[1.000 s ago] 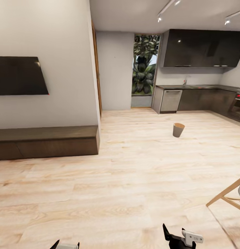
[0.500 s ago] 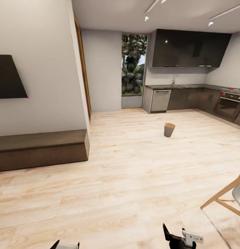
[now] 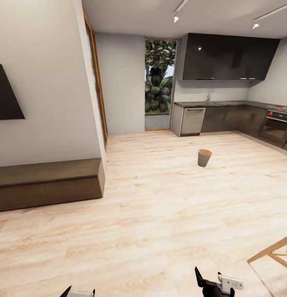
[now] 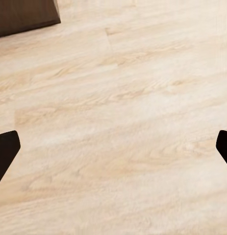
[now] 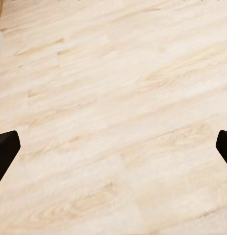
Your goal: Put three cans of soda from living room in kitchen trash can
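Transit stage: small tapered grey-brown trash bucket [image 3: 204, 157] stands on pale wood floor [image 3: 160, 214] before dark grey kitchen cabinets [image 3: 226, 119]. Left gripper [image 4: 113, 149] and right gripper [image 5: 113, 149] spread wide, both empty. Next, probably: locating soda cans in the living room.

Pale plank floor [image 3: 160, 214], dark cabinets [image 3: 228, 57], window [image 3: 160, 76].

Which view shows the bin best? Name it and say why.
The head view: the bin stands upright on the pale floor before the kitchen cabinets, rim and tan inside visible. Both wrist views look down at bare floor planks between open fingers.
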{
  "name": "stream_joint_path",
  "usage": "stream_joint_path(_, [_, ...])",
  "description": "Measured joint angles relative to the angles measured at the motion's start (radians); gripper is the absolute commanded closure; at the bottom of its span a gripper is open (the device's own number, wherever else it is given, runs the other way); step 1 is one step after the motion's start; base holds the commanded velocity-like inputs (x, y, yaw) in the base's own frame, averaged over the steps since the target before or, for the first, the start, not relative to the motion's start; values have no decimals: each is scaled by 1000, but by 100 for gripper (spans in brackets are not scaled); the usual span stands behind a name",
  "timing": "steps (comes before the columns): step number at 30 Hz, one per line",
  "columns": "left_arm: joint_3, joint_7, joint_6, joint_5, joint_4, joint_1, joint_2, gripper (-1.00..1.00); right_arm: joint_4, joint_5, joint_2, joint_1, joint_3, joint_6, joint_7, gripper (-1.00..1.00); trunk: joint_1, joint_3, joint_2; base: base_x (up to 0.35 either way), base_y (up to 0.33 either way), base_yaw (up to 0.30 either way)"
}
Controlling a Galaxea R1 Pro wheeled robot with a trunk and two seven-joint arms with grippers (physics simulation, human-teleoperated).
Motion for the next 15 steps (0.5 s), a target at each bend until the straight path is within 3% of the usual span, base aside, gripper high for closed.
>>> stream_joint_path(7, [0,0,0,-1,0,0,0,-100,1,-1,3,0,0,0,-1,-100,0,0,0,293,0,-41])
stream_joint_path(15, [0,0,0,-1,0,0,0,-100,1,-3,8,0,-5,2,-7,-100,0,0,0,293,0,-201])
